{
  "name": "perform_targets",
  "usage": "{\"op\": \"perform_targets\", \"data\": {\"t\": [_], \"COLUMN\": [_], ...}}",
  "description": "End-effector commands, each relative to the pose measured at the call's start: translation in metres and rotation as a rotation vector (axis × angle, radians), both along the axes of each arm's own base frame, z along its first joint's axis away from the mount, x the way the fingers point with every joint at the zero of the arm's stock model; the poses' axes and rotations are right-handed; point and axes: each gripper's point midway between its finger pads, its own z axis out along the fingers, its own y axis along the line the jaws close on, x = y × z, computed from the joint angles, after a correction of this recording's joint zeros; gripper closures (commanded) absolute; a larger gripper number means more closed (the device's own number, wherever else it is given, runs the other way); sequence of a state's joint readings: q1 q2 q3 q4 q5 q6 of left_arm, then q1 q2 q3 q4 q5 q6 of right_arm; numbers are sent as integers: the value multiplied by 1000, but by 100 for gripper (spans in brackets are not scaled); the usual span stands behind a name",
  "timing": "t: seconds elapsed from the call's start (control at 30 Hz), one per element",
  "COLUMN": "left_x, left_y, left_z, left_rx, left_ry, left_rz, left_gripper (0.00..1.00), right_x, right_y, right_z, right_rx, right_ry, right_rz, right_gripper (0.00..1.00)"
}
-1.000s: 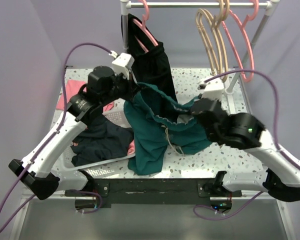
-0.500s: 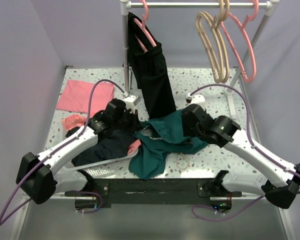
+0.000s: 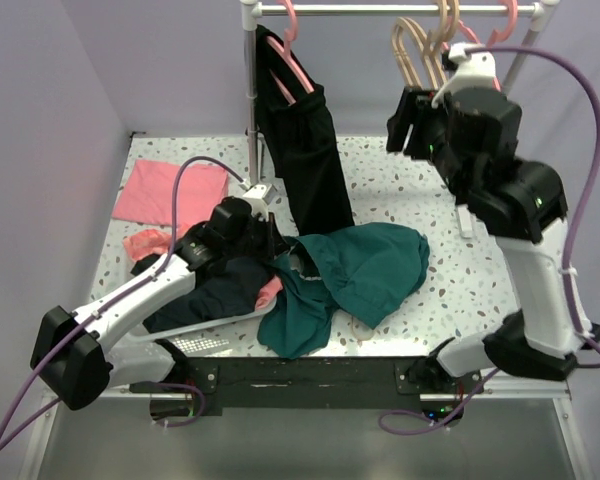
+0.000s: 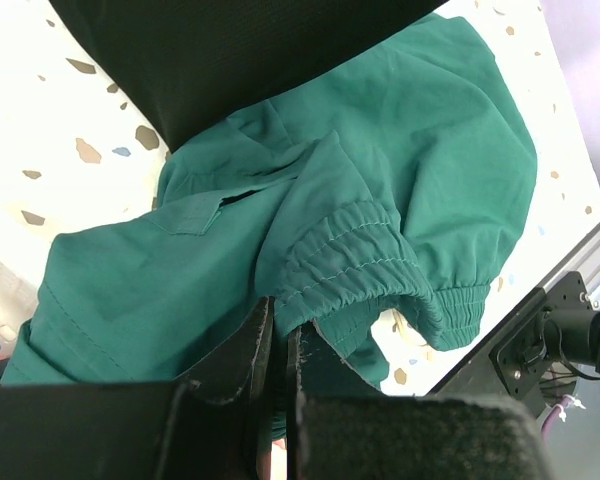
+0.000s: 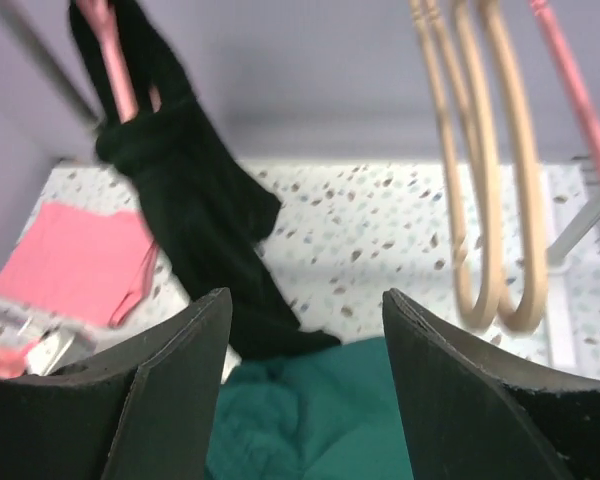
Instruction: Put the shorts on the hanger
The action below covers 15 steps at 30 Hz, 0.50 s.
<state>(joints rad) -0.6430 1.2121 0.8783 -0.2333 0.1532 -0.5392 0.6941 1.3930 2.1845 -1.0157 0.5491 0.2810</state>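
Left gripper (image 4: 280,338), low over the left of the surface (image 3: 380,180), is pinched tight on a gathered elastic edge of the shorts (image 4: 380,180); the wrist view shows the teal fabric folded between its closed fingers. Behind and to its left lie a flat pink cloth (image 3: 170,190) and a basket (image 3: 195,338) holding dark clothing.

At centre, the shorts (image 3: 370,265) lie in a crumpled heap on the surface, one end lifted slightly toward the left gripper, the rest spread to the right. A long black garment (image 3: 305,150) hangs behind them from a pink hanger on the rail (image 3: 380,8).

To the right, the right gripper (image 3: 405,120) is raised high near the rail, well apart from the shorts. Its jaws stand wide open and hold nothing; its wrist view looks between the fingers (image 5: 170,400) down at the shorts (image 5: 320,420) and across at the hanger (image 5: 523,200).

That tan hanger (image 3: 408,55) hangs on the rail at upper right, just beside the right gripper, with a pink hanger next to it.

The shorts look light, soft and limp, so they will likely sag and bunch from any single hold. The thick elastic waistband seems the best place to grip, since it gives the fingers something firm. The hanger looks stiff, light and free to swing on the rail.
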Motion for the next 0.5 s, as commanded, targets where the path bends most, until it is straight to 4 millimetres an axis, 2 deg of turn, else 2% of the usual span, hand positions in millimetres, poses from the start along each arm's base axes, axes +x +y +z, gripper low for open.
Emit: {"op": "perform_targets", "data": {"t": [0.0,0.03,0.07,0.23,0.47], "left_x": [6,7,6,7,7], "left_y": [0,1,2,4,5], "left_z": [28,31,30,32,29], "left_rx": [-35,-33,-25,-13,-8], "left_ry": [-69,-73,-75,-83,-83], "left_rz": [21,22,19,25,27], "left_gripper": [100,100,100,100,100], "right_x": [41,44,48,65,67], "right_y": [-22,-22,-30,-43,-53], "right_z": [3,5,6,-12,-13], "right_rx": [-102,-87,-78,-93,-115], "right_ry": [16,15,16,53,32], "right_rz": [-57,-30,-48,-70,-94], "right_gripper": [36,36,36,38,40]}}
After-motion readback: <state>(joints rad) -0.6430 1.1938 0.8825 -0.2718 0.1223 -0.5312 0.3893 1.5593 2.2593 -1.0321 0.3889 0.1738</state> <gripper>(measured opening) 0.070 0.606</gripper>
